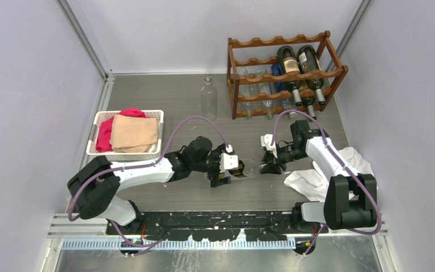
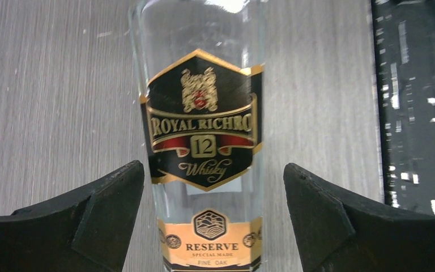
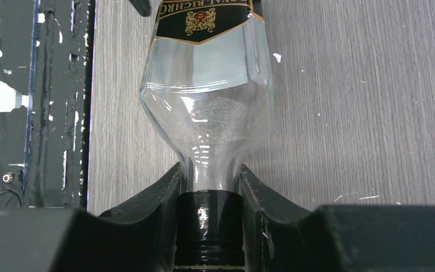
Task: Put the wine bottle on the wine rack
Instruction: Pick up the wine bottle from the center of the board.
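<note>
Colours and patterns
Clear wine bottle (image 3: 207, 102), black-and-gold label (image 2: 201, 130); reddish-brown wine rack (image 1: 286, 76); grey wood-grain table (image 1: 164, 96); white basket (image 1: 103, 116).

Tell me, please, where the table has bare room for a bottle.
Bare table lies between the basket and the standing clear bottle, and at the near edge between the left arm and right arm. Crowded on the right: rack, white cloth.
</note>
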Robot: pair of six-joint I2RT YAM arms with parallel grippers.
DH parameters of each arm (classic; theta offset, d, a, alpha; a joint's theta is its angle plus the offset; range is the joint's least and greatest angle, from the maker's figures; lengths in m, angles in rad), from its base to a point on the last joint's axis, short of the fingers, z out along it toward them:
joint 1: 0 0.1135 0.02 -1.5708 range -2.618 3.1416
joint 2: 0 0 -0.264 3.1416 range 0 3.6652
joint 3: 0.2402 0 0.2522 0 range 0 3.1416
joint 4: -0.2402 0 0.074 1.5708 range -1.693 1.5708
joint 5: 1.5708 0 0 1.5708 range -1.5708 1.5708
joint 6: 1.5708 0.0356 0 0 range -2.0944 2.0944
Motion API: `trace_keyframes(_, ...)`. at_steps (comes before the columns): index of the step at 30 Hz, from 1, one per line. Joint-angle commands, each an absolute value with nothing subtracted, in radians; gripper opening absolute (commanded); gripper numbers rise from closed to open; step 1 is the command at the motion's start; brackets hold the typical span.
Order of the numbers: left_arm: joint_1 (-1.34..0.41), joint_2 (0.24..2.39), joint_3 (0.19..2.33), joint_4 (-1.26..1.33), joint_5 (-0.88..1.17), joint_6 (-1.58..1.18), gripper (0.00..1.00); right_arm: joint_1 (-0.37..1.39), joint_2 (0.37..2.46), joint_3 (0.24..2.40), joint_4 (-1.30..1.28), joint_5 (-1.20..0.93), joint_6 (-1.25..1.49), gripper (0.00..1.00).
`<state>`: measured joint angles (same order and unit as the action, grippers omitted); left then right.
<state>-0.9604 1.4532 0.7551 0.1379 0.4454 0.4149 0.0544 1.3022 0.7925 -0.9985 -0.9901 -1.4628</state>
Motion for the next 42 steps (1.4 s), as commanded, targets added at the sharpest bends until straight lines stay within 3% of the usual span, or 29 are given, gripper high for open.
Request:
trace_keyframes(1,-0.965,1.487,0.758,0.251,0.331,0.416,0.93,0.065,1.282,0.802,-0.979,-1.022,-1.473,0.10)
trace_keyframes(5,-0.964,1.519,0.775,0.248,0.392,0.409,0.90,0.064,1.286,0.804,-0.983,-1.017,-1.473,0.13)
trace_keyframes(8,-0.964,1.541,0.780,0.246,0.434,0.376,0.78,0.066,1.291,0.807,-0.989,-1.016,-1.473,0.15)
trace_keyframes(10,-0.965,1.552,0.786,0.235,0.452,0.358,0.50,0.066,1.293,0.810,-0.994,-1.015,-1.470,0.19)
trace_keyframes(12,-0.965,1.556,0.786,0.244,0.461,0.337,0.05,0.067,1.295,0.809,-0.997,-1.015,-1.470,0.24)
trace_keyframes(13,-0.965,1.552,0.778,0.263,0.464,0.324,0.00,0.067,1.295,0.808,-0.997,-1.014,-1.469,0.26)
trace_keyframes(20,-0.963,1.525,0.741,0.369,0.494,0.272,0.00,0.129,1.285,0.802,-0.956,-0.973,-1.393,0.58)
trace_keyframes(23,-0.958,1.521,0.728,0.409,0.499,0.256,0.00,0.164,1.273,0.796,-0.916,-0.961,-1.345,0.67)
trace_keyframes(34,-0.934,1.509,0.679,0.532,0.518,0.205,0.00,0.255,1.277,0.764,-0.801,-0.904,-1.247,0.86)
trace_keyframes(42,-0.933,1.498,0.661,0.562,0.515,0.206,0.00,0.298,1.279,0.766,-0.756,-0.874,-1.192,0.85)
